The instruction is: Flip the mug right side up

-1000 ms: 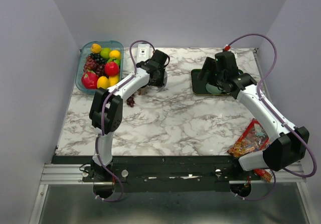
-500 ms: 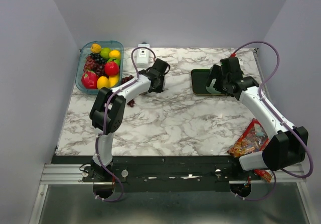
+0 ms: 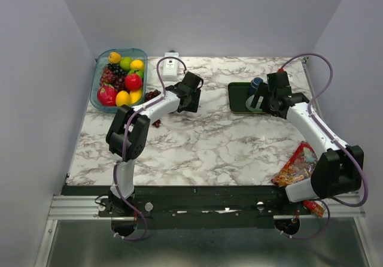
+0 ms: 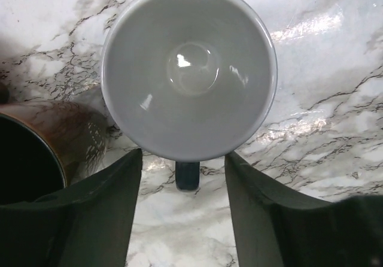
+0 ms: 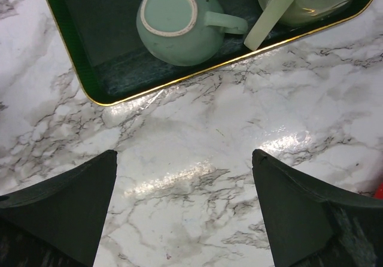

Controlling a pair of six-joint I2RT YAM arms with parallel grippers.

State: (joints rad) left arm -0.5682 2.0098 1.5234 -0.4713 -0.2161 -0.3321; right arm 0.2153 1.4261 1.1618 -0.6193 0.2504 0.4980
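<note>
Left pincer (image 3: 190, 99) has sprung apart since a second ago, centre-left from above; right pincer (image 3: 261, 101) has backed off the tray (image 3: 234, 102). Left wrist: mug (image 4: 188, 69) mouth-up mid-frame, unheld, handle (image 4: 187, 175) between half-open jaws; I'd say a crooked retreat could snag and tip it. Right wrist: jaws wide, empty; green mug (image 5: 173, 21) upside down, upper left.

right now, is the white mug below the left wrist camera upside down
No, the white mug stands mouth up, with its glossy inside bottom showing.
</note>
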